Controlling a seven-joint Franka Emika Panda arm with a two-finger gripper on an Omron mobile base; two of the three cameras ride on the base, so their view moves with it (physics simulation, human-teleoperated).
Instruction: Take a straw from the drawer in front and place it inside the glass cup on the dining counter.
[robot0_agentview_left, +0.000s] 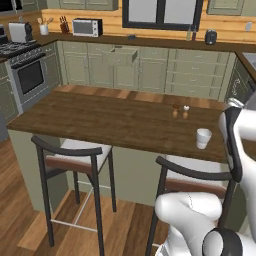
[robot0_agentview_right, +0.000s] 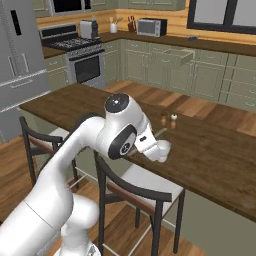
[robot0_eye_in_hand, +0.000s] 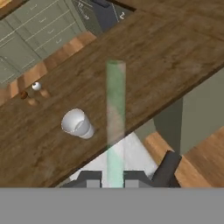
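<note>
Jaws clamped on green straw (robot0_eye_in_hand: 116, 118), pointing ahead for insertion; glass cup (robot0_eye_in_hand: 77, 124) left of jaws on table (robot0_eye_in_hand: 166, 65)

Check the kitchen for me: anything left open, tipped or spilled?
One sage-green cabinet drawer along the back wall stands pulled open; its neighbours are shut. The small translucent whitish cup stands upright on the dark wood-plank dining counter, with no spill.

The counter (robot0_agentview_left: 100, 120) is dark plank wood with a matt grain. The cup (robot0_eye_in_hand: 77, 124) looks like frosted, whitish glass, the straw (robot0_eye_in_hand: 116, 122) smooth translucent green (plastic, seemingly). Cabinets (robot0_agentview_left: 150, 70) are flat-painted sage; the stove (robot0_agentview_right: 82, 62) is brushed metal.
</note>
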